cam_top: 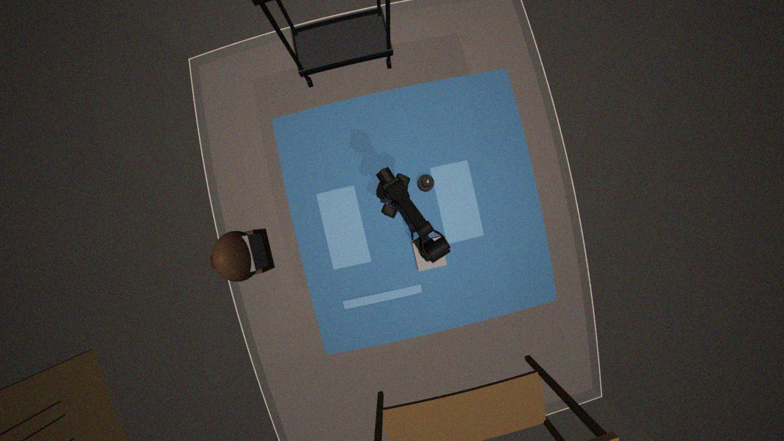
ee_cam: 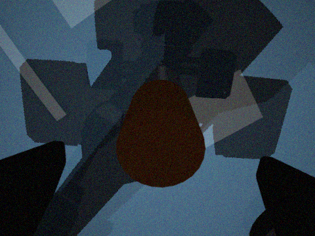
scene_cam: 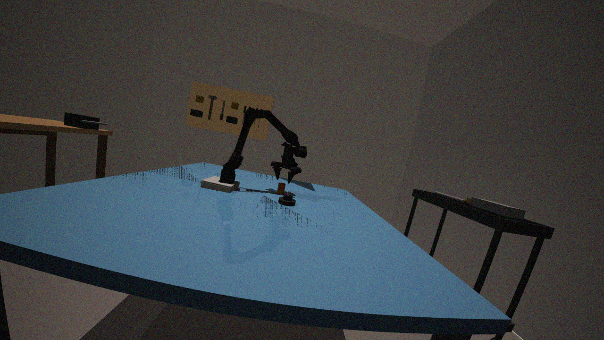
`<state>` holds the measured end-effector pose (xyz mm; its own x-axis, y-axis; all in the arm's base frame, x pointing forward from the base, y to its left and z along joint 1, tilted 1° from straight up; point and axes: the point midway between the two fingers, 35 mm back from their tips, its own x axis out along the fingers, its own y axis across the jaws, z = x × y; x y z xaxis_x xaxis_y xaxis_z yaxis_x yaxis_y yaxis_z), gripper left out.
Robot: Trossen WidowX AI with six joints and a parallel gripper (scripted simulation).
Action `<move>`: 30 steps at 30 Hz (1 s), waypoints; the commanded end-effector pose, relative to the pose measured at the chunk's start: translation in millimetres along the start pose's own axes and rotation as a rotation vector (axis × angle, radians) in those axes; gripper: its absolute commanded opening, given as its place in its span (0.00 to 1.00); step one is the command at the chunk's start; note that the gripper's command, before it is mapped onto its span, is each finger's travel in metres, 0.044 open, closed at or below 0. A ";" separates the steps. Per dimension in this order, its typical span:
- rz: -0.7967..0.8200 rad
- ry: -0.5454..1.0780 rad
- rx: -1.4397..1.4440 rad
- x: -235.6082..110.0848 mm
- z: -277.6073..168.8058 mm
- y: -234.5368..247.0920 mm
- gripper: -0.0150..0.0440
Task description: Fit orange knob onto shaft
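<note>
The orange knob (scene_cam: 281,188) stands upright on the blue table, just beside the round dark pedestal (scene_cam: 287,198) and not on it. The silver shaft (cam_top: 425,181) on the pedestal is bare. My gripper (scene_cam: 285,176) hangs right above the knob, open, with nothing between the fingers. In the wrist view the knob (ee_cam: 160,136) is seen from above, midway between my two spread black fingers and clear of both. In the top view my arm hides the knob, and the pedestal (cam_top: 425,183) lies a little to the right of my gripper (cam_top: 386,180). The knob's hole is hidden.
My white base plate (cam_top: 430,257) sits near the table's middle. Off the table stand a dark metal stand (scene_cam: 481,211) on the right, a wooden table (scene_cam: 50,124) on the left and a round brown stool (cam_top: 233,256).
</note>
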<state>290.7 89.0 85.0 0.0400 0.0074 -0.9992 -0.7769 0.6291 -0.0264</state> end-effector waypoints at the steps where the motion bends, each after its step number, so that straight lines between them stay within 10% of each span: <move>1: 0.000 -0.008 -0.005 -20.0 -0.7 0.6 1.00; 30: 0.000 -0.008 -0.005 23.5 -0.2 -0.7 1.00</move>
<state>293.6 88.5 68.0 0.0523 0.0106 -0.9986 -0.7766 0.6291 -0.0340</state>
